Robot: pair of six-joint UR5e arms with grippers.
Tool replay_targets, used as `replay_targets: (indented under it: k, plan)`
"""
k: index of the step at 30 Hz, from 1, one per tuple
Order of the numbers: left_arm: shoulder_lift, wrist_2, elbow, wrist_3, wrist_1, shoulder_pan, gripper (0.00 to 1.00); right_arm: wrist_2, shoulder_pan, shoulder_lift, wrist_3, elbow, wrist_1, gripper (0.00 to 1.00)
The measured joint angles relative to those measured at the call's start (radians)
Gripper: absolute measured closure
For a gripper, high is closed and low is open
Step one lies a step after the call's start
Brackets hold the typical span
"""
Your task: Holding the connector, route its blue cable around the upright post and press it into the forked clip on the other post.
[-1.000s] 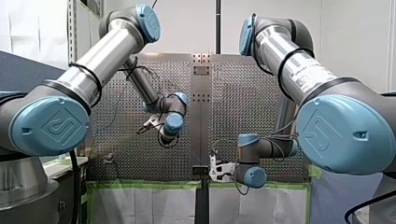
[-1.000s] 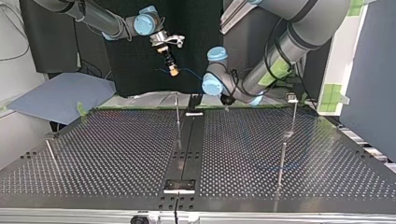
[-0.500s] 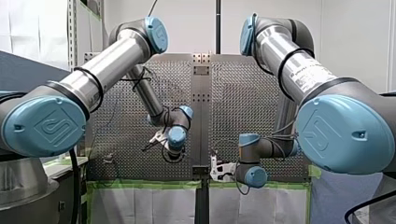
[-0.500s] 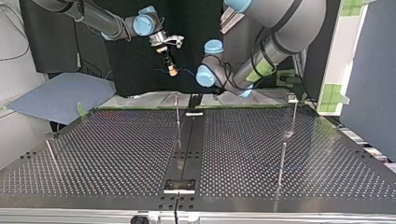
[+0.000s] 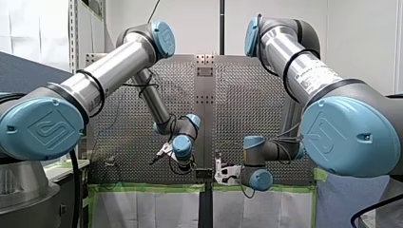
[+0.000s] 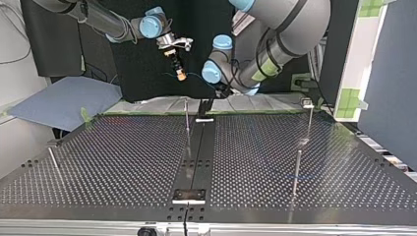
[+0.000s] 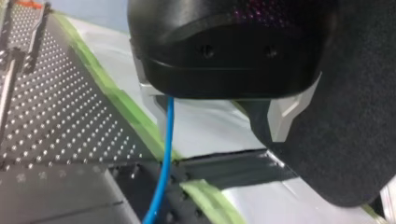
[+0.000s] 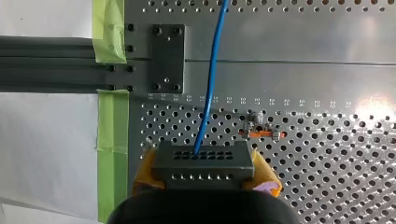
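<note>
Blue cable exits the middle of the connector and runs straight ahead of my right gripper, over the perforated table. The connector is a dark grey block with two rows of holes. It is clamped between the yellow pads, one pad on each end. It sits over the table near the edge with green tape.

My left gripper has a black body and two metal fingers. They stand apart with nothing pinched. The cable passes between them, hard against the inner face of one finger, then drops toward the taped edge.

In the top view the connector hangs under the right gripper, in the air above the table's far edge and to the view's left of the centre rail. The cable sags from there across to the left gripper, which is near.

Count:
- 1 connector
- 1 cable
- 2 grippers
- 4 thin metal rods on the table in the top view:
  - an upright post just beside the centre rail
  - a far post at the view's right with a small fitting on top
  - a near post in front of the far post
  - a rod at the view's left that looks tilted

The fitting is too small to tell whether it is forked. The cable touches none of the four.
</note>
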Motion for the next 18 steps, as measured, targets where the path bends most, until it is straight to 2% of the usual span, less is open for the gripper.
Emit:
replay_targets:
  k: [14, 18]
  plan:
    - [-0.005, 0.105, -0.002, -0.13, 0.083, -0.014, 0.0, -0.002, -0.001, 0.0, 0.003, 0.0, 0.0, 1.0]
    - [-0.005, 0.119, -0.003, -0.168, 0.089, -0.017, 0.0, -0.003, 0.0, 0.0, 0.003, 0.0, 0.0, 1.0]
